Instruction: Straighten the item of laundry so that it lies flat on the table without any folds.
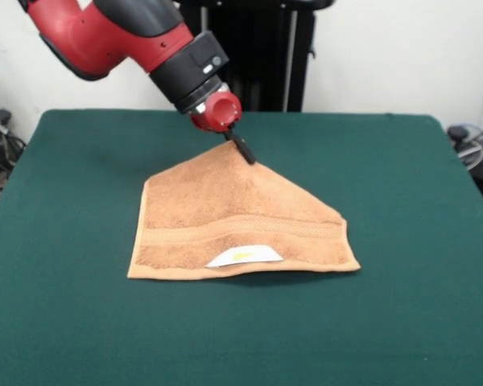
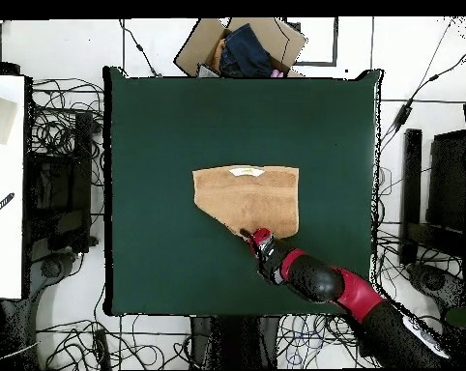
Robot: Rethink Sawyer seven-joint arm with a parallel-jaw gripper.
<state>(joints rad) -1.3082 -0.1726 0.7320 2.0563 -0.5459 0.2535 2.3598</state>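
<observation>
While the near edge lies flat, the towel isn't fully spread yet.

Up front there's the white label and the woven band, both sitting smooth around the middle of the green worktop. Further back the cloth is held up off the table, so it rises to a peak. The tool is right at that peak, tips touching the cloth, probably to drag it out flat. It's actually pinching, not just pressing down.
</observation>
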